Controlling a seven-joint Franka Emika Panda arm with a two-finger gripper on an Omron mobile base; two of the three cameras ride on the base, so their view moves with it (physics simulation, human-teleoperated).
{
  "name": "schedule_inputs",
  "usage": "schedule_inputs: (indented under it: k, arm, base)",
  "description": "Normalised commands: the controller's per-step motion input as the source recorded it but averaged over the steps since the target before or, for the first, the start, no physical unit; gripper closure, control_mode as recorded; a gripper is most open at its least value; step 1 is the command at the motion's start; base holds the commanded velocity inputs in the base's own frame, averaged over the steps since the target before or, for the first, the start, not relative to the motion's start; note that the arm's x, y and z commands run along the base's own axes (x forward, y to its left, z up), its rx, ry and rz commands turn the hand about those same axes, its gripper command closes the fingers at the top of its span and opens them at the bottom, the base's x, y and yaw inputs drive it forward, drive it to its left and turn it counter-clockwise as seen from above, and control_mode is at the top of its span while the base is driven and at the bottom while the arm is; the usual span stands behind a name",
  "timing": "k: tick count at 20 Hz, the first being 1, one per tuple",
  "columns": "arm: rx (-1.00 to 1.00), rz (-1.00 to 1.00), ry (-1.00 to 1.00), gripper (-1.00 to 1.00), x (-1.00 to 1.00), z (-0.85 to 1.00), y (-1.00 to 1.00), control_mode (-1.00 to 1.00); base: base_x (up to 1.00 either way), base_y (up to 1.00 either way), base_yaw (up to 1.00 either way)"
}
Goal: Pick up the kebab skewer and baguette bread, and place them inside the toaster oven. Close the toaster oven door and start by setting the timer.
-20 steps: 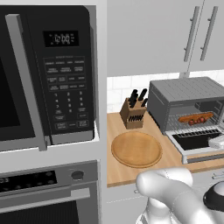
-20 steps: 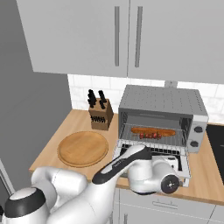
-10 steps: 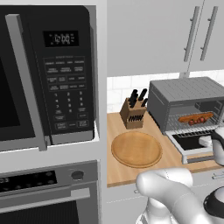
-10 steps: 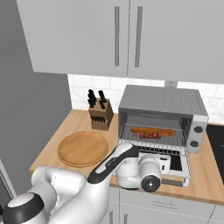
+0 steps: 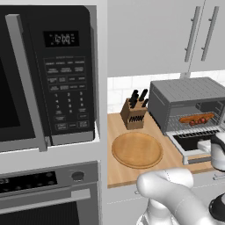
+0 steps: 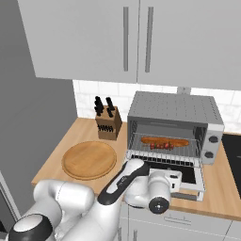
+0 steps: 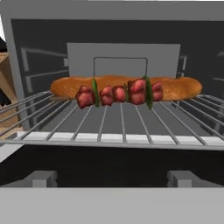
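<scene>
Golden baguette and skewer lie on the oven rack. Next step, I judge: lift the dropped door shut with the wide-open, empty pincer.

We see the baguette bread partly hidden behind the kebab skewer, the toaster oven cut off by the left base view's right edge, its lowered toaster oven door partly covered by the robot's arm, microwave keypad labels too small to read

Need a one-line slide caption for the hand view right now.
Hand view into the open toaster oven: kebab skewer lying in front of the baguette bread on the wire rack.
</scene>
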Motion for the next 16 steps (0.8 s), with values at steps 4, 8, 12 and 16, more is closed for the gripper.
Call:
schedule_inputs:
  k: [4, 8, 12, 16]
  arm:
    - [0.00, -0.01, -0.01, -1.00, 0.07, 0.00, 0.00, -1.00]
    - [0.00, -0.04, 0.00, -1.00, 0.10, 0.06, 0.00, -1.00]
    - [0.00, -0.03, 0.00, -1.00, 0.00, 0.13, 0.00, -1.00]
    - [0.00, -0.03, 0.00, -1.00, 0.02, 0.09, 0.00, -1.00]
  base:
    - [0.00, 0.00, 0.00]
    - [0.00, 0.00, 0.00]
    - [0.00, 0.00, 0.00]
    - [0.00, 0.00, 0.00]
